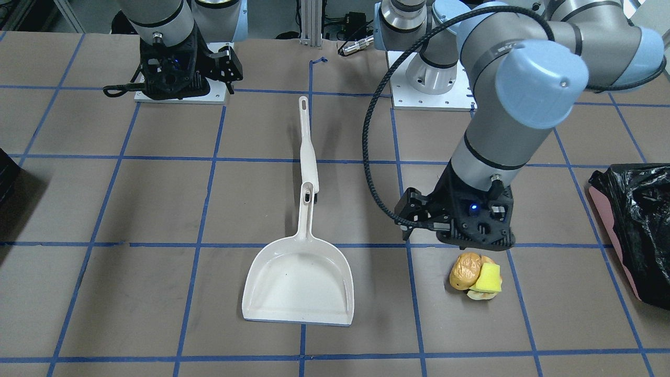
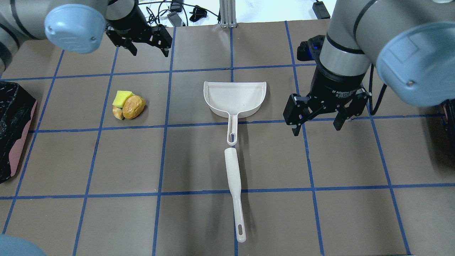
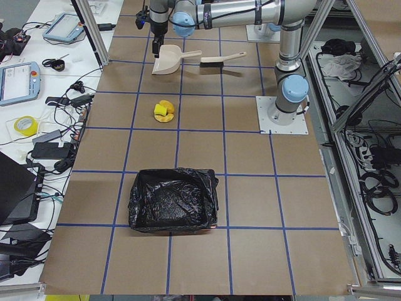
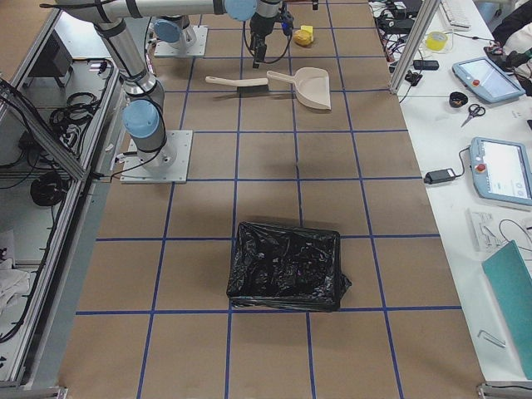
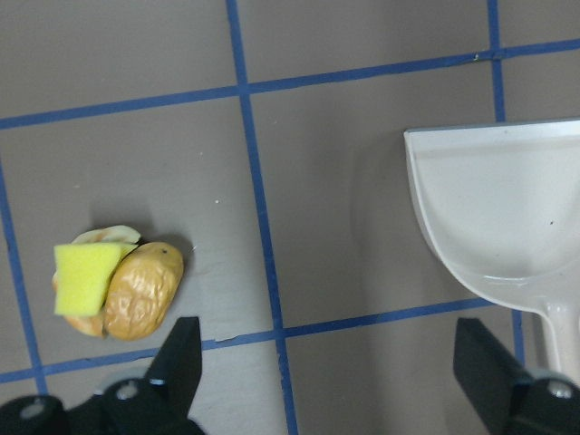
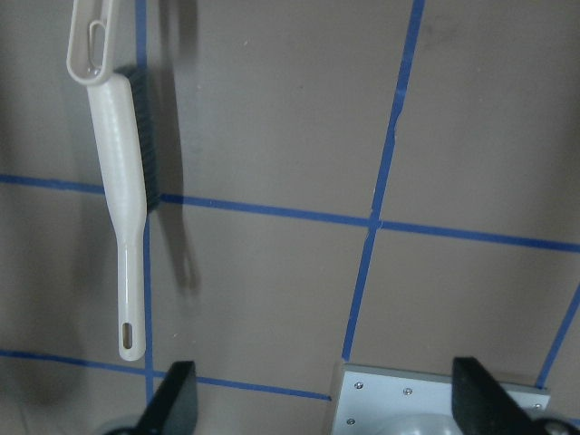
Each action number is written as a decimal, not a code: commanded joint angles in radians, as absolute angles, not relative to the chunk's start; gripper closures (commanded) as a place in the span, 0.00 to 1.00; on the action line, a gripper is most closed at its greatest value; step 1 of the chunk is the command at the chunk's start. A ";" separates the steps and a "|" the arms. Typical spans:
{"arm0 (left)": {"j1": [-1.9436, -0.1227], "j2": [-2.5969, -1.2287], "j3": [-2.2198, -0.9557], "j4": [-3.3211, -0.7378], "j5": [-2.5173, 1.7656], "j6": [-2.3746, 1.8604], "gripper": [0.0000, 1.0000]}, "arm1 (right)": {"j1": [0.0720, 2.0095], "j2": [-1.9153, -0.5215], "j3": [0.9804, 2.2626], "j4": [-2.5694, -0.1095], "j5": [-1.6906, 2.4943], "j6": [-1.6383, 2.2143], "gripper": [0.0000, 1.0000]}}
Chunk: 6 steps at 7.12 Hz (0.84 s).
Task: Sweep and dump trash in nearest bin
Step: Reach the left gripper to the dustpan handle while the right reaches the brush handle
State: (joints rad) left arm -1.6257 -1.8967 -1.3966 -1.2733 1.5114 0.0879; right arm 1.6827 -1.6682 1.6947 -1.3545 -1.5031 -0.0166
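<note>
The trash (image 2: 128, 105) is a golden-brown crinkled lump, a yellow sponge block and a pale scrap, piled on the table left of the white dustpan (image 2: 234, 97). It also shows in the front view (image 1: 475, 276) and the left wrist view (image 5: 118, 288). My left gripper (image 2: 149, 52) hangs open and empty above the table, beyond the trash. My right gripper (image 2: 315, 129) is open and empty, right of the dustpan. The bin (image 2: 14, 128), pink-sided with a black bag, stands at the table's left end.
A white brush (image 2: 234, 185) lies in line with the dustpan's handle, on the robot's side; it shows in the right wrist view (image 6: 118, 199). A second black-bagged bin (image 4: 287, 266) stands at the right end. Blue tape lines grid the brown table.
</note>
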 commanded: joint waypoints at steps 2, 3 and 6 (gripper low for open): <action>-1.780 -2.017 -1.364 -1.168 1.511 -0.082 0.00 | 1.777 -1.741 1.877 -1.384 -1.483 0.014 0.00; -1.817 -2.043 -1.368 -1.135 1.509 -0.119 0.00 | 1.860 -1.738 1.923 -1.481 -1.489 0.097 0.08; -1.893 -2.101 -1.396 -1.146 1.503 -0.089 0.00 | 2.034 -1.655 2.115 -1.919 -1.485 0.277 0.04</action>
